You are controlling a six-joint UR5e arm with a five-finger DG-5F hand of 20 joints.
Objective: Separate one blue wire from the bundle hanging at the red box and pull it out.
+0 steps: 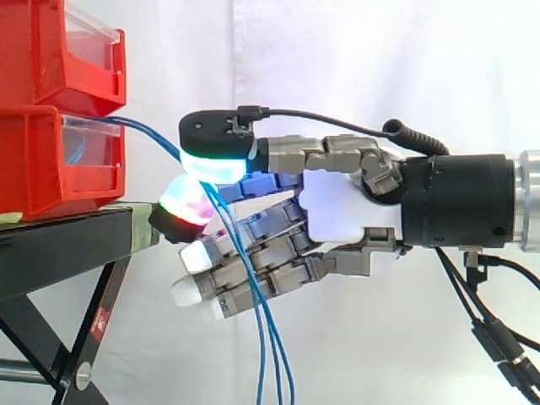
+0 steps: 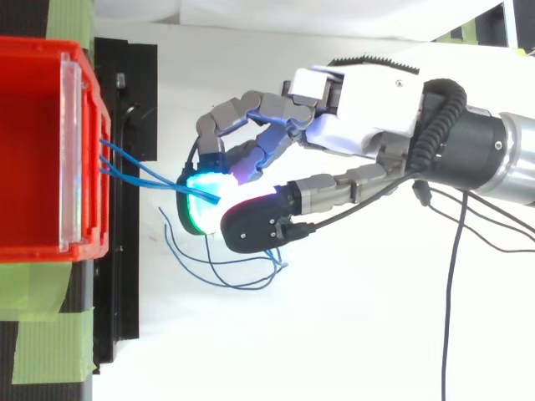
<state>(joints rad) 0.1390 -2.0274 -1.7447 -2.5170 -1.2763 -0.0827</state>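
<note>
Several blue wires (image 1: 148, 135) leave the front of the lower red bin (image 1: 42, 169) and run right to my hand (image 1: 337, 207). The thumb's cyan-green pad (image 1: 215, 169) presses down from above and a red-green fingertip (image 1: 186, 207) comes up from below, and the wires are pinched between them. Past the pinch, the wires hang down in front of the other curled fingers (image 1: 268, 354). From above, the wires (image 2: 138, 171) stretch from the bin's rim (image 2: 84, 242) to the glowing pads of the hand (image 2: 368, 109). How many wires sit in the pinch is hidden by the pads.
A second red bin (image 1: 51, 51) is stacked on the lower one, both on a black stand (image 1: 59, 245) with green tape. Loose wire ends (image 2: 238, 271) curl below the hand in the top view. A white curtain is behind.
</note>
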